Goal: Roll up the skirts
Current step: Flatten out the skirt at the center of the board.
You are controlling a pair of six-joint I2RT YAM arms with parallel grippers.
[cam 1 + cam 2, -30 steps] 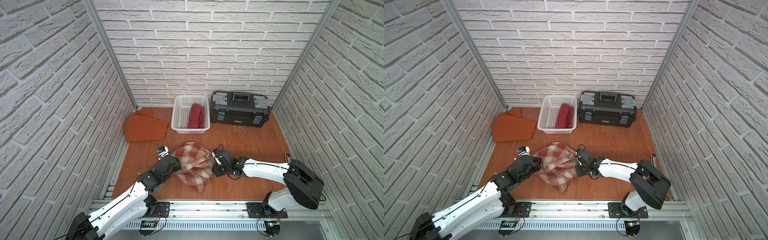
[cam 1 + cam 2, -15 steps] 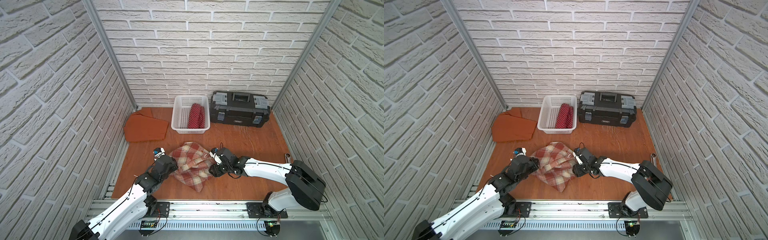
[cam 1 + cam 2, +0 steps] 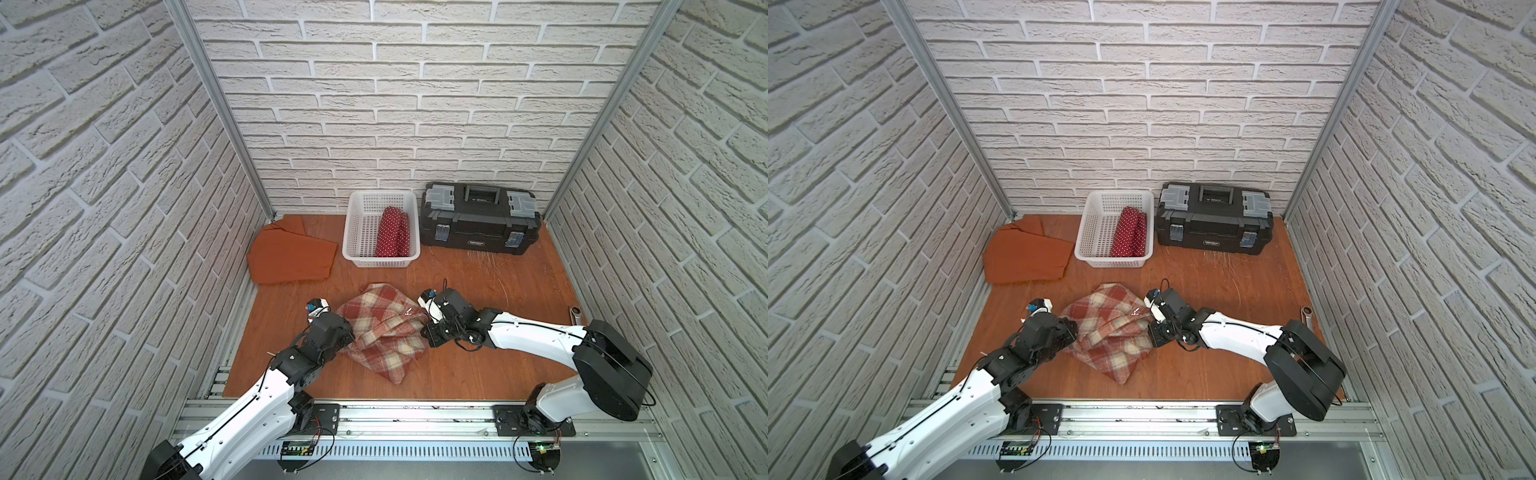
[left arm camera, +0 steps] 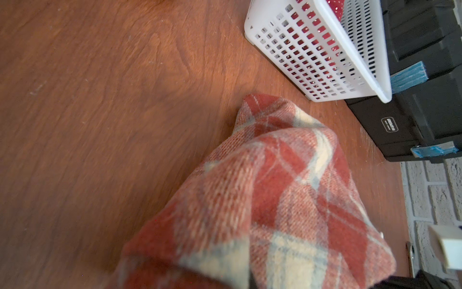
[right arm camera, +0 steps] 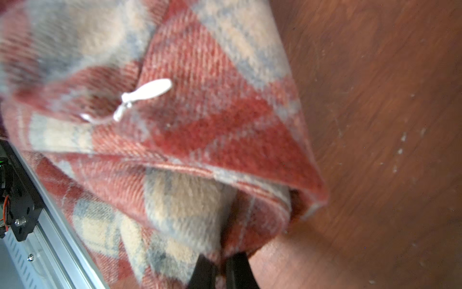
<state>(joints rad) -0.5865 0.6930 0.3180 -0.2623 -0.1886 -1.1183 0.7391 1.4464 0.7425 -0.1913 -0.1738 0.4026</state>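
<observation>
The plaid skirt (image 3: 384, 334) lies crumpled on the near part of the wooden table (image 3: 478, 374), at about 6 o'clock from the table's middle, and both top views show it between the two arms. The left gripper (image 3: 348, 333) is at 9 o'clock of this skirt, touching its left edge. Its jaws are closed on the cloth, which bunches over them and hides the fingers in the left wrist view. The right gripper (image 3: 430, 332) is at 3 o'clock of the skirt, at its right edge. In the right wrist view its two dark fingers (image 5: 237, 271) are pressed together with a fold of the plaid cloth (image 5: 200, 155) pinched between them. A small white tag pin (image 5: 140, 96) sticks out of the upper layer.

Farther back, at 12 o'clock from the plaid skirt, stands the white basket (image 3: 359, 232). Inside it, along its right side, lies the polka-dot skirt (image 3: 392, 232), rolled into a bundle. The orange skirt (image 3: 291, 257) lies flat at about 10 o'clock, just beside the basket and near the left wall. The black toolbox (image 3: 478, 220) stands at 1 o'clock, against the back wall and just right of the basket.
</observation>
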